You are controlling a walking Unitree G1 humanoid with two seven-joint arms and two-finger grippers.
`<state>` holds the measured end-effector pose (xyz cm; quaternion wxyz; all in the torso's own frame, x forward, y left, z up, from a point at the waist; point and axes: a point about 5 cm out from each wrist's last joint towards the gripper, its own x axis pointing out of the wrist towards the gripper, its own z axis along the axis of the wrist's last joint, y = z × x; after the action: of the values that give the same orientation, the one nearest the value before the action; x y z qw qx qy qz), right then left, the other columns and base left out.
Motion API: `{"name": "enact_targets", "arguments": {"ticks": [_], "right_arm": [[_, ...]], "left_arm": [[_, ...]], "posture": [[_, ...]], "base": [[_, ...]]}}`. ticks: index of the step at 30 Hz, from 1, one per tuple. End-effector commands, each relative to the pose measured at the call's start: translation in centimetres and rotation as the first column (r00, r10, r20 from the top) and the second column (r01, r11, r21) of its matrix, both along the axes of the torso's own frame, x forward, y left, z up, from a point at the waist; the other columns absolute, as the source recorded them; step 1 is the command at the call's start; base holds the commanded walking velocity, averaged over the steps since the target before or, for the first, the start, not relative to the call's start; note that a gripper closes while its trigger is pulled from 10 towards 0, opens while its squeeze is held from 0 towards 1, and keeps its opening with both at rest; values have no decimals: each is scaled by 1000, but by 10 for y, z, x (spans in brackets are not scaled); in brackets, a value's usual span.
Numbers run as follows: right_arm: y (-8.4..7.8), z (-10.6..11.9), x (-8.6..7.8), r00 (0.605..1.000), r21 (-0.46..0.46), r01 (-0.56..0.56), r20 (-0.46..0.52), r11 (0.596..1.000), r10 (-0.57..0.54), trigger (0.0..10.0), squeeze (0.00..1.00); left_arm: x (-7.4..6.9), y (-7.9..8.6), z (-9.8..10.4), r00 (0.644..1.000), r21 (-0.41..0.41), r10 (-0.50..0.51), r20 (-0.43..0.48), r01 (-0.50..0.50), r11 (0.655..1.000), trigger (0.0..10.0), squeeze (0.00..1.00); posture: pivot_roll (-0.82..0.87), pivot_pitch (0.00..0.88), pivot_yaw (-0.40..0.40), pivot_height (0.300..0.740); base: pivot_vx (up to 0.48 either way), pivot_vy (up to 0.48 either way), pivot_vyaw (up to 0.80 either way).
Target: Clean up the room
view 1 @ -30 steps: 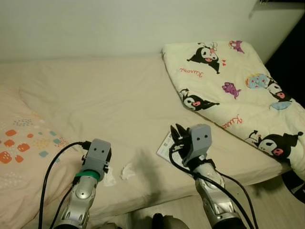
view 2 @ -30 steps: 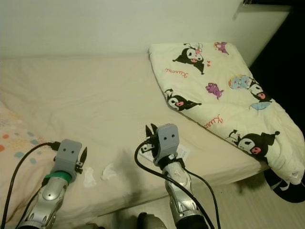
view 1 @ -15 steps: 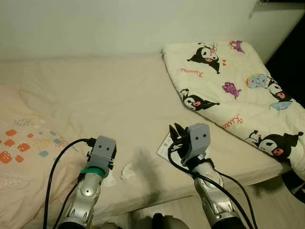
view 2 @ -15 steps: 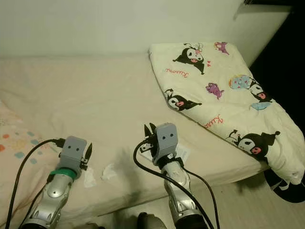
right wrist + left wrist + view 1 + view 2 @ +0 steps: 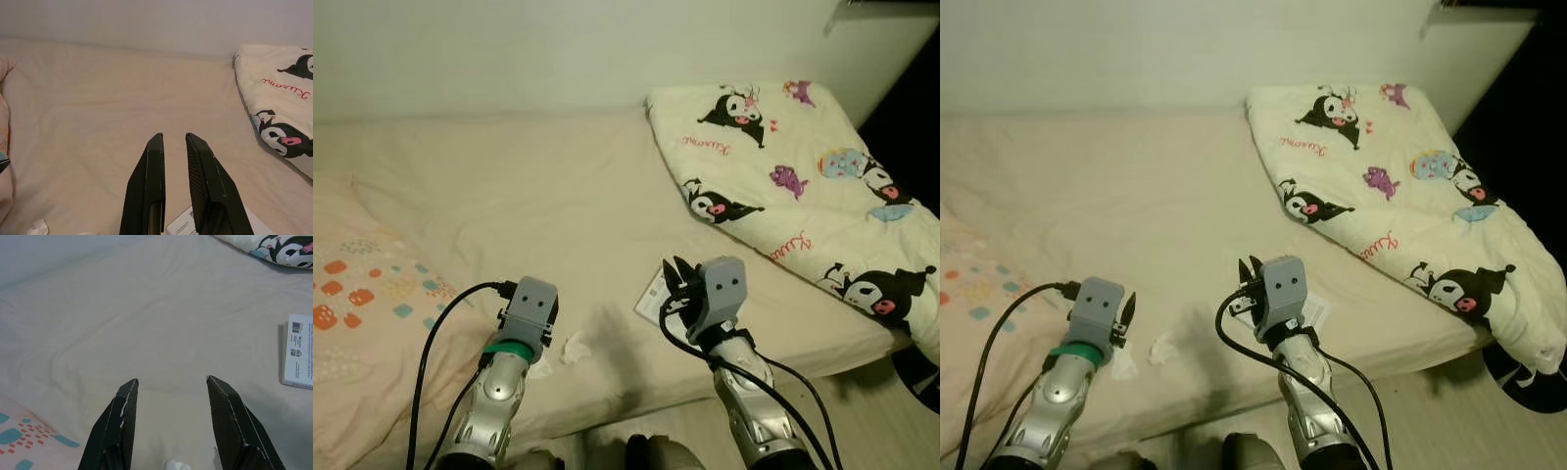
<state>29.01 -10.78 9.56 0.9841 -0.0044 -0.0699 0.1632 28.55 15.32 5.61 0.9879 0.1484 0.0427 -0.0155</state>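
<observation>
Robot at the near edge of a bed point(image 5: 558, 196), both arms raised over the mattress. The left end effector point(image 5: 171, 382) hovers low above the sheet with its two fingers spread wide and nothing between them; crumpled tissues point(image 5: 574, 349) lie on the sheet just beside and partly under it, close to the near edge. The right end effector point(image 5: 173, 142) hangs over a thin white box or book lying flat nearer the middle of the near edge; its fingers are almost pressed together, a narrow gap left, gripping nothing. A patterned pillow point(image 5: 362, 294) occupies the left end of the bed; a cartoon-print blanket point(image 5: 803, 176) is folded at the right end and drapes over the near right corner.

Likely hazards, judged from this arrangement: the tissues are light and soft, so a descending finger could push one off the near edge to the floor, or close on the bedsheet along with the scrap. The thin box or book lies flat against the mattress, offering only a low raised edge; near-closed fingers may slide over it or crease it. Each arm's trailing cable could drag across the loose scraps
</observation>
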Motion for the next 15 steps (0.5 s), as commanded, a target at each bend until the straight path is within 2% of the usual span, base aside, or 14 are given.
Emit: {"name": "enact_targets", "arguments": {"ticks": [1, 7, 15], "right_arm": [[-3, -5, -2, 1000, -4, 12, -24, 1000, -12, 10000, 0], [-2, -4, -2, 1000, -2, 10, -22, 1000, -10, 10000, 0], [-1, -5, -2, 1000, -3, 11, -25, 1000, -12, 10000, 0]], "left_arm": [[-3, -3, -5, 1000, 10, -12, -23, 12, 1000, 10000, 0], [-3, -4, -4, 1000, 10, -13, -24, 13, 1000, 10000, 0], [-2, -6, -4, 1000, 9, -19, -24, 19, 1000, 10000, 0]], "posture": [[-29, 120, -29, 663], [-28, 120, -30, 663], [-29, 122, -27, 636]], "base": [[0, 0, 0], [0, 0, 0], [0, 0, 0]]}}
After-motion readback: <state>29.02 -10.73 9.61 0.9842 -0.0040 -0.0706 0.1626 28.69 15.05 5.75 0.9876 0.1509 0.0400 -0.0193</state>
